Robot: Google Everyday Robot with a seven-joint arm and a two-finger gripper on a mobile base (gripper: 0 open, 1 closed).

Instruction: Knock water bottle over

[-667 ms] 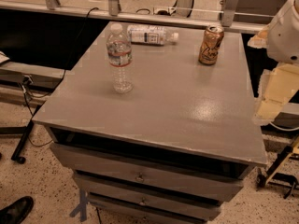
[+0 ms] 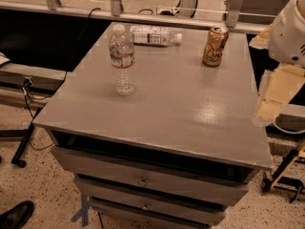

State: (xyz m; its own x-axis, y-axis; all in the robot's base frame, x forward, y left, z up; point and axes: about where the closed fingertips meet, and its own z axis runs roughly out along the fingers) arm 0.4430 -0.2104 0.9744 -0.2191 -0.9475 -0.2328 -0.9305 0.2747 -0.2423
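Note:
The water bottle point(image 2: 122, 61) stands upright on the left part of the grey cabinet top point(image 2: 190, 104). It is clear ribbed plastic with a white cap and a narrow white label edged in red. My gripper point(image 2: 269, 106) hangs at the right edge of the cabinet top, below the white arm housing point(image 2: 290, 30). It is far to the right of the water bottle, is not touching it and holds nothing that I can see.
A second bottle point(image 2: 153, 36) with a wide printed label lies on its side at the back edge. A gold drink can point(image 2: 215, 46) stands at the back right. Drawers point(image 2: 143, 180) are below the top. A shoe point(image 2: 16, 215) is on the floor at lower left.

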